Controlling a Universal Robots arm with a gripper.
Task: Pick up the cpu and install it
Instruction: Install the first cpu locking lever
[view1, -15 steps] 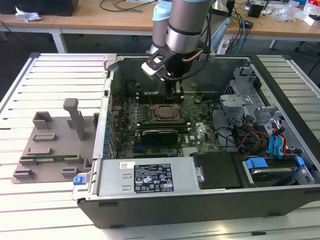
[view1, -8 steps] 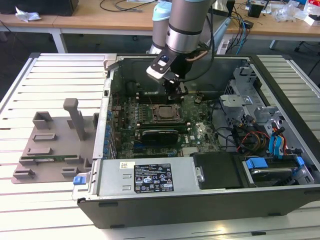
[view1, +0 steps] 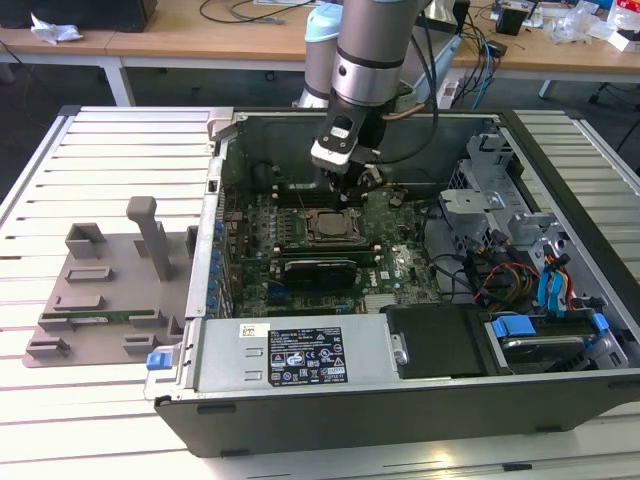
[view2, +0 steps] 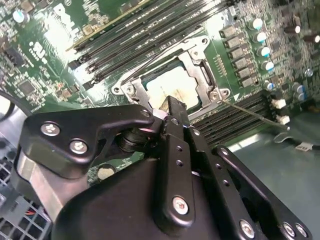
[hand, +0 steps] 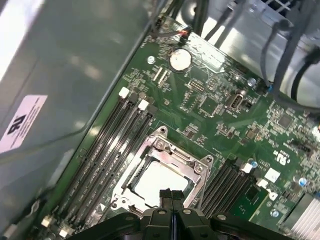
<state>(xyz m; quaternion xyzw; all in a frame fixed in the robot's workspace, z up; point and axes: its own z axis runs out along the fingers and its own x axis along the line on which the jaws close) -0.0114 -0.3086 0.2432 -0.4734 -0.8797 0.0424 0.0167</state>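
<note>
Jaws (view1: 352, 182) pressed together, holding nothing — in the exterior view they hang just above the socket (view1: 327, 226). In both wrist views the cpu (hand: 159, 181) lies flat inside the socket frame. Judged light, stiff, fragile — grip by opposite edges.

cpu (hand: 160, 182) in socket frame (hand: 162, 150), memory slots (hand: 107, 150) beside, claw (hand: 171, 196) above
</note>
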